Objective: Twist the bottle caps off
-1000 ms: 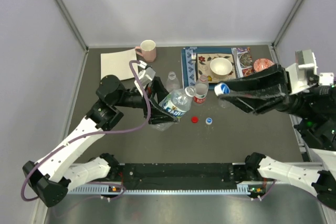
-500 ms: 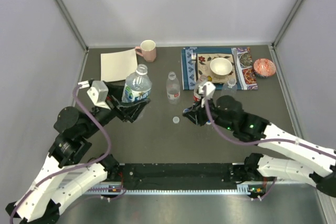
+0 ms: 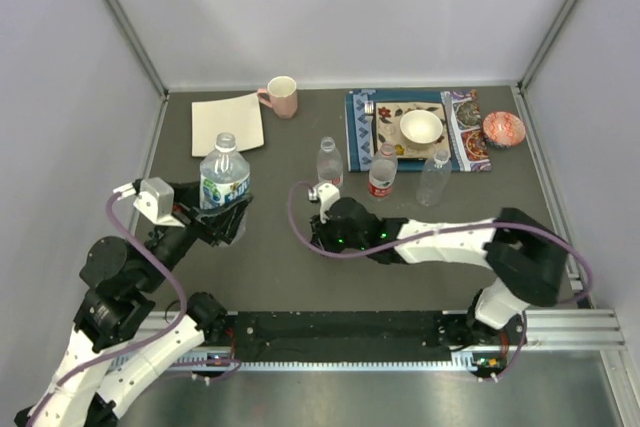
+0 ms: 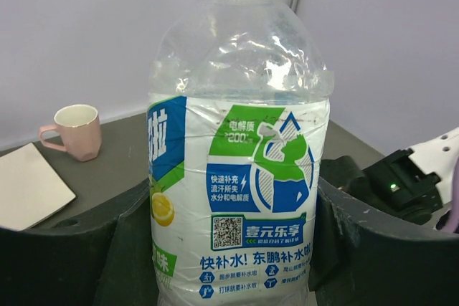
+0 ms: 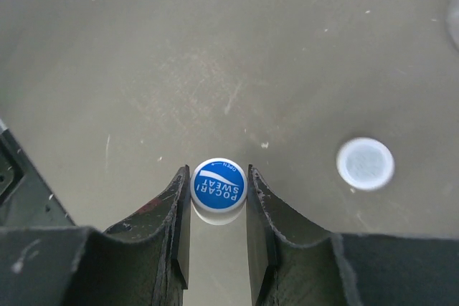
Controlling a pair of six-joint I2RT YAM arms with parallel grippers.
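Observation:
My left gripper (image 3: 226,215) is shut on a clear bottle (image 3: 223,177) with a blue, green and white label and holds it upright at the left. In the left wrist view the bottle (image 4: 240,177) fills the frame between the fingers (image 4: 68,263), and its top is cut off at the frame edge. My right gripper (image 3: 318,235) is low over the table centre. In the right wrist view it (image 5: 219,191) is shut on a blue cap (image 5: 219,185) printed POCARI SWEAT. A whitish cap (image 5: 366,163) lies on the table to its right.
Three small bottles stand mid-table: two with red on their labels, one clear (image 3: 435,175). Behind them lie a patterned placemat (image 3: 362,122) with a white bowl (image 3: 421,127), a red bowl (image 3: 503,129), a pink mug (image 3: 283,96) and a white sheet (image 3: 228,123).
My left gripper has carried the bottle to the left and nearer. My right arm has swung down to the table centre and now grips the blue cap.

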